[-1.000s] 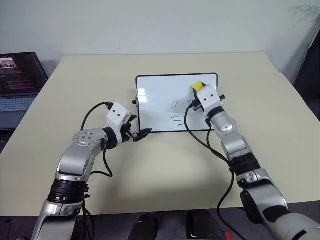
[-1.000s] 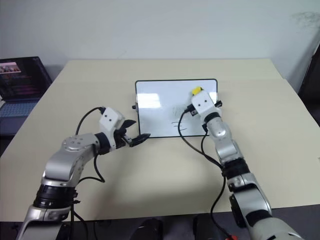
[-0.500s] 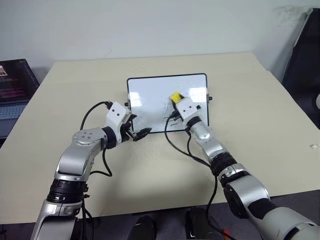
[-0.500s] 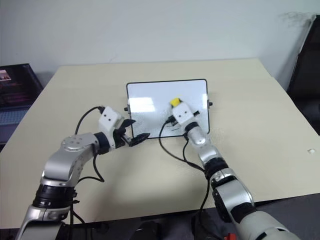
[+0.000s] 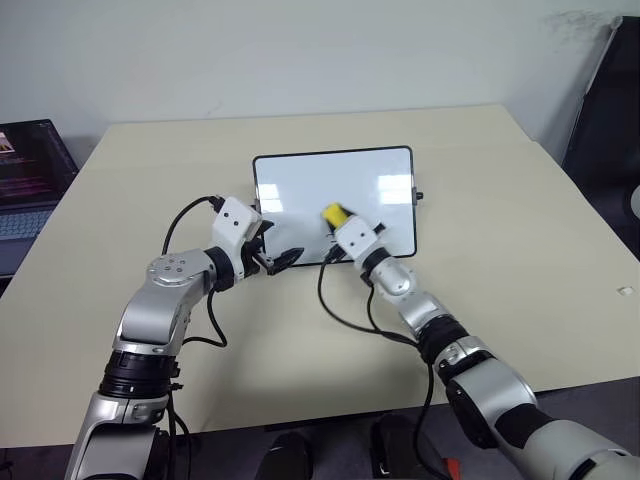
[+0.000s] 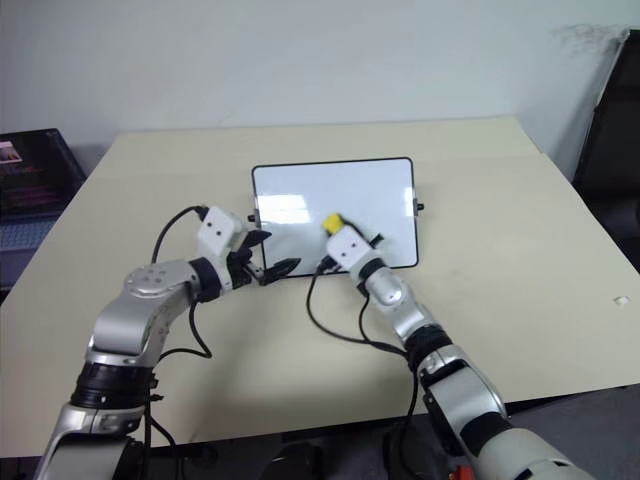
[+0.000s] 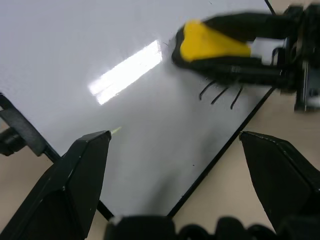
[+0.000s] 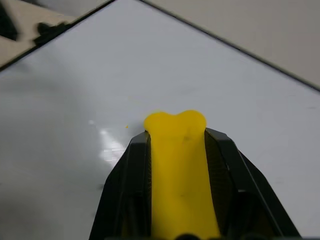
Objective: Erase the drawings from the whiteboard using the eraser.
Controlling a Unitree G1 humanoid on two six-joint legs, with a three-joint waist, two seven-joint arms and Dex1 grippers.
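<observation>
The whiteboard (image 5: 300, 185) stands tilted in the middle of the table. My right gripper (image 5: 336, 217) is shut on the yellow eraser (image 5: 332, 213), which presses on the board's near middle. In the right wrist view the eraser (image 8: 177, 165) sits between the two black fingers (image 8: 131, 170) on the white surface. A few short dark lines of the drawings (image 7: 220, 92) show beside the eraser (image 7: 210, 42), close to the board's near edge. My left gripper (image 5: 280, 258) is open at the board's near left corner, its fingers (image 7: 82, 170) spread over that edge.
A laptop (image 5: 25, 180) with a lit screen stands off the table's far left. A dark upright object (image 5: 605, 100) stands beyond the right side. The beige table (image 5: 480, 200) has room right of the board, and a tiny white scrap (image 5: 625, 291) lies there.
My right gripper has slid the eraser left and toward the board's near edge, over the squiggles. The camera turned, shifting the scene. The left arm stayed put.
</observation>
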